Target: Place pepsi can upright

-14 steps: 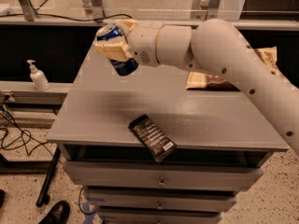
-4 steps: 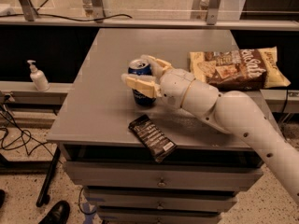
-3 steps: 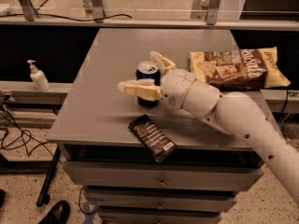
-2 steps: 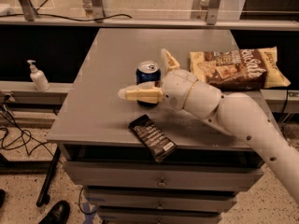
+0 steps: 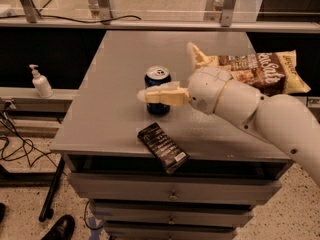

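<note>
Camera view: the can (image 5: 158, 86) is standing upright on the table (image 5: 110, 119), silver top up, a little toward 9 o'clock of the table's middle. The tool (image 5: 165, 70) is right there at the can, spread wide and pinching nothing. One of its fingers (image 5: 165, 96) lies level across the can's front, pointing to 9 o'clock. Whether it touches the can, I cannot tell. The other finger sticks up toward 12 o'clock, apart from the can on its 2 o'clock side. The white arm (image 5: 270, 119) comes in from 4 o'clock. At 6 o'clock of the can, near the table's front edge, lies a flat black wrapper (image 5: 163, 147), apart from the can. At 3 o'clock lies a chip bag (image 5: 260, 71), partly behind the arm. Off the table at 9 o'clock, a pump bottle (image 5: 41, 82) stands on a ledge.
</note>
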Tool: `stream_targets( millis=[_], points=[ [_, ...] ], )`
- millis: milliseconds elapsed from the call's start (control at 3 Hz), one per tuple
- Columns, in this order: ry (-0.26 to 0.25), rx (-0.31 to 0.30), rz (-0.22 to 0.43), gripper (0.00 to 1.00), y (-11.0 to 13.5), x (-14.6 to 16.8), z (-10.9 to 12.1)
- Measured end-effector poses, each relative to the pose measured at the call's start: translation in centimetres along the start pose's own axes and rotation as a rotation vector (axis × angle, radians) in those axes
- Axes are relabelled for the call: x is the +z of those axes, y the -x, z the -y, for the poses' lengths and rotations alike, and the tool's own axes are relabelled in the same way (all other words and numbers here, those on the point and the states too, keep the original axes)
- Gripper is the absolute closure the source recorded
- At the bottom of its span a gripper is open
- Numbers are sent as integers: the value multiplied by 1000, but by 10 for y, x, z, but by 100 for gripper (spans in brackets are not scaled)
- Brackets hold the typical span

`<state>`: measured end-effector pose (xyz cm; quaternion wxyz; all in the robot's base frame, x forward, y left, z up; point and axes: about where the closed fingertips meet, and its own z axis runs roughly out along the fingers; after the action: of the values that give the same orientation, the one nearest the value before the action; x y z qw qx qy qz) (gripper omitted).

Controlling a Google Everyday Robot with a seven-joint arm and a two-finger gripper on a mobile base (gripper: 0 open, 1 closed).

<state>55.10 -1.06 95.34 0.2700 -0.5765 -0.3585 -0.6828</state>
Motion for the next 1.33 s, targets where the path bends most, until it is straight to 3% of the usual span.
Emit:
stream_targets(
  millis=[333,667,1000,1333],
  points=[
    [42,-90,56,0,-49,-43,3],
    [79,-187,72,0,-101,-69,35],
    [140,-191,74,0,-113,-94,27],
    [140,-191,74,0,-113,-94,27]
  ],
)
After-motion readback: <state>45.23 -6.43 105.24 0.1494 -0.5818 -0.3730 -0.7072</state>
